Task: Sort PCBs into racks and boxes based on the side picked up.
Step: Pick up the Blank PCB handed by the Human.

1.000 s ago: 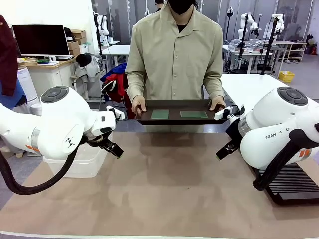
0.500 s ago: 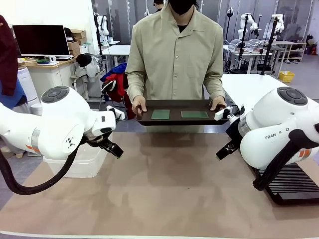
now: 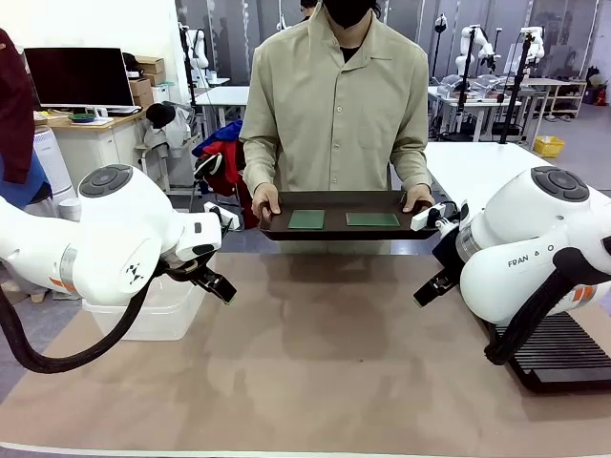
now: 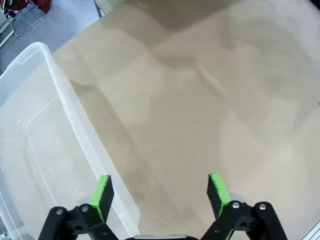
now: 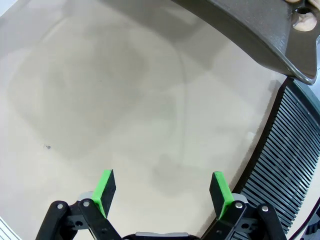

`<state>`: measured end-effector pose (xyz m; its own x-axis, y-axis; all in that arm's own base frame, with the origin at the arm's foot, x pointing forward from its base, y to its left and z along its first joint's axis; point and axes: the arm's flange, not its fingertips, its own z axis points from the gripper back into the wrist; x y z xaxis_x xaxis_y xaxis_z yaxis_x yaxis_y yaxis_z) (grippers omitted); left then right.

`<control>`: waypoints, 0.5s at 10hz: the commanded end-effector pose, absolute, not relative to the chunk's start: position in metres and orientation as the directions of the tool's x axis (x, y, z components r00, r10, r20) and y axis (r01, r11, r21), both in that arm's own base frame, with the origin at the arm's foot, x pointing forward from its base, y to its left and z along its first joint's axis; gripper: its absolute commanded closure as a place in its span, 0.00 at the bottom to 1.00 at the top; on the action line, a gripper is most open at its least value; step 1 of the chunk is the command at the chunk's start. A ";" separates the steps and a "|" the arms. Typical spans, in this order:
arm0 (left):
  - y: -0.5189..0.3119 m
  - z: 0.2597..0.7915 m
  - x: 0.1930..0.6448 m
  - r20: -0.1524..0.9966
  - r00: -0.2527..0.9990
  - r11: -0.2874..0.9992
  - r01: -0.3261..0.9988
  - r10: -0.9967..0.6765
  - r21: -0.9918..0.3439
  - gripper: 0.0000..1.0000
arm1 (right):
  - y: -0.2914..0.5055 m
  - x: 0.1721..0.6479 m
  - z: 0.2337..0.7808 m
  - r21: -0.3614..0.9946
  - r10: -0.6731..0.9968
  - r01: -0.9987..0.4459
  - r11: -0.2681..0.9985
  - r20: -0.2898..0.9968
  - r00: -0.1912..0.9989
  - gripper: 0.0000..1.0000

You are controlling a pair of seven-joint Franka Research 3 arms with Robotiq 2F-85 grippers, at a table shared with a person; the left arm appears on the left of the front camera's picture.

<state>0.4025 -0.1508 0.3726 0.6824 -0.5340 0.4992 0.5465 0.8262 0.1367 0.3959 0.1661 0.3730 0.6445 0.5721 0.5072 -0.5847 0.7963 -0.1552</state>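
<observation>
With left fingers [image 4: 103, 192] and right fingers [image 5: 106, 187] spread empty, both PCBs [image 3: 306, 219] lie on the person's hand-held tray [image 3: 344, 233] at the worktop's [image 3: 315, 353] far edge, where any wobble could spoil a grasp.

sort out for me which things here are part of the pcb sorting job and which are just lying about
Part of the job: left PCB; right PCB; brown tray the person holds them on; black slotted rack; clear tub.
Just lying about: monitor; cardboard boxes; yellow bin; bundle of clothes.
</observation>
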 end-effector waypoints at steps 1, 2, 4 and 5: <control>-0.151 0.372 0.402 0.499 0.682 0.826 0.547 -0.534 0.137 0.00 | 0.166 0.396 0.373 -0.155 0.572 -0.585 0.796 0.507 0.645 0.00; -0.151 0.372 0.402 0.499 0.682 0.826 0.547 -0.534 0.137 0.00 | 0.166 0.396 0.373 -0.155 0.572 -0.585 0.796 0.507 0.645 0.00; -0.151 0.372 0.402 0.499 0.682 0.826 0.547 -0.534 0.137 0.00 | 0.166 0.396 0.373 -0.155 0.572 -0.585 0.796 0.507 0.645 0.00; -0.151 0.372 0.402 0.499 0.682 0.826 0.547 -0.534 0.137 0.00 | 0.166 0.396 0.373 -0.155 0.572 -0.585 0.796 0.507 0.645 0.00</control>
